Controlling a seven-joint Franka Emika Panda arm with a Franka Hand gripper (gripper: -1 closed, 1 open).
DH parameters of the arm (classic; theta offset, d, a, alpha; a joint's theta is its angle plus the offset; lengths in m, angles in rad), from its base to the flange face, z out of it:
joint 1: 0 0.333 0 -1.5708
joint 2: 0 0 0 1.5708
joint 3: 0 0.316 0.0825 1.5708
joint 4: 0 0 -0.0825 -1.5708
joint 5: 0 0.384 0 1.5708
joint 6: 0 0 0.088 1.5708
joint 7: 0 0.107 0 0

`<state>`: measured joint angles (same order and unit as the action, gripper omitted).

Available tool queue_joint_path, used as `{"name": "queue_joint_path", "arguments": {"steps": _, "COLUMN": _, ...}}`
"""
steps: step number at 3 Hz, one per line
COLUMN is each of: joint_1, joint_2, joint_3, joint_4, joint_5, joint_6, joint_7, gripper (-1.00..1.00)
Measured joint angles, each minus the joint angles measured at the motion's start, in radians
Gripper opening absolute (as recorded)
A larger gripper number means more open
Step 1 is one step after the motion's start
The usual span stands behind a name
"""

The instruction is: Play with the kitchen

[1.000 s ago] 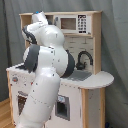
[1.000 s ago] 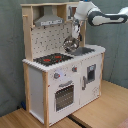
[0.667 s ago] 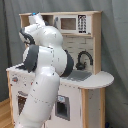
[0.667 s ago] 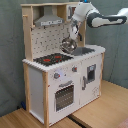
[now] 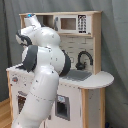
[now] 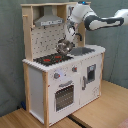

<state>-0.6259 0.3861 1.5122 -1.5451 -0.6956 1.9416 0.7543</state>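
On the wooden floor (image 6: pixel 100 112) stood the kitchen (image 6: pixel 60 75), seen in both exterior views. Above its black stovetop (image 6: pixel 50 59) with red burners, the gripper (image 6: pixel 64 46) hung low, close to a shiny pot (image 6: pixel 63 48). Its fingers were closed on the pot.

My own arm (image 5: pixel 42 80) blocks the stovetop and much of the kitchen (image 5: pixel 85 55) in the first exterior view. My fingers are small in the second exterior view.
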Motion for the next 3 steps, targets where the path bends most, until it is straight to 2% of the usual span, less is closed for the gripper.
{"name": "queue_joint_path", "arguments": {"steps": 2, "joint_1": 0.203, "joint_2": 0.028, "joint_3": -0.130, "joint_4": 0.084, "joint_5": -0.029, "joint_6": 0.011, "joint_7": -0.027, "gripper": -1.00}}
{"name": "queue_joint_path", "arguments": {"steps": 3, "joint_1": 0.279, "joint_2": 0.045, "joint_3": -0.178, "joint_4": 0.123, "joint_5": -0.044, "joint_6": 0.009, "joint_7": -0.037, "gripper": -1.00}}
